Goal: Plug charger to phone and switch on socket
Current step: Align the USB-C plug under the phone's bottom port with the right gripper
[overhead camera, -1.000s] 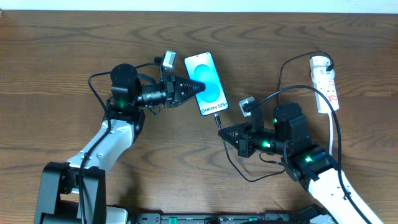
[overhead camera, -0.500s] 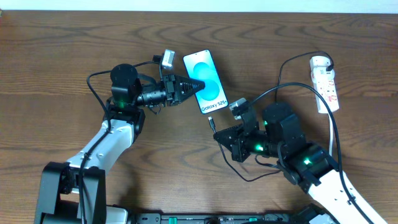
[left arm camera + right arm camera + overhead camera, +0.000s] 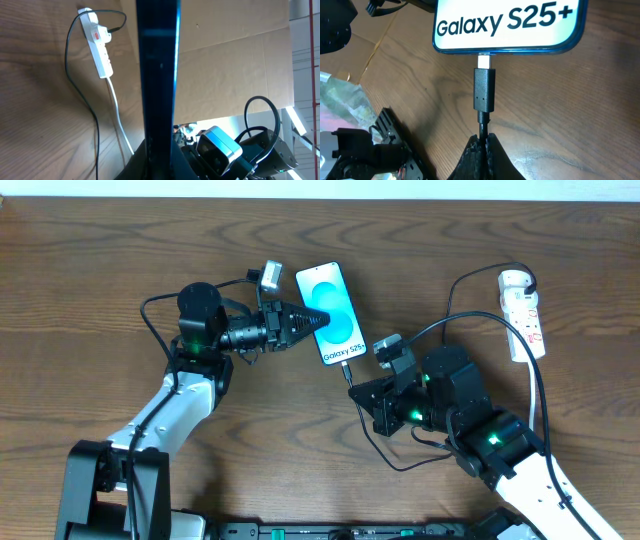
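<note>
Smartphone (image 3: pixel 331 313), slim, black-edged, light-blue screen, sits at 12 o'clock, left tool (image 3: pixel 318 320) clamped on its edge. Right tool (image 3: pixel 484 145) pinches thin black charger cable (image 3: pixel 484 92), plug tip at the port. White power strip (image 3: pixel 523 315) is over at 2 o'clock.

table (image 3: pixel 80 270): matt grained wood | phone (image 3: pixel 340 332): glossy screen | socket (image 3: pixel 525 320): smooth white plastic

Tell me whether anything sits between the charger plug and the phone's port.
Nothing visible does. The plug, held by the right gripper on its cable, lines up with the phone's bottom edge, its silver tip at the port.
</note>
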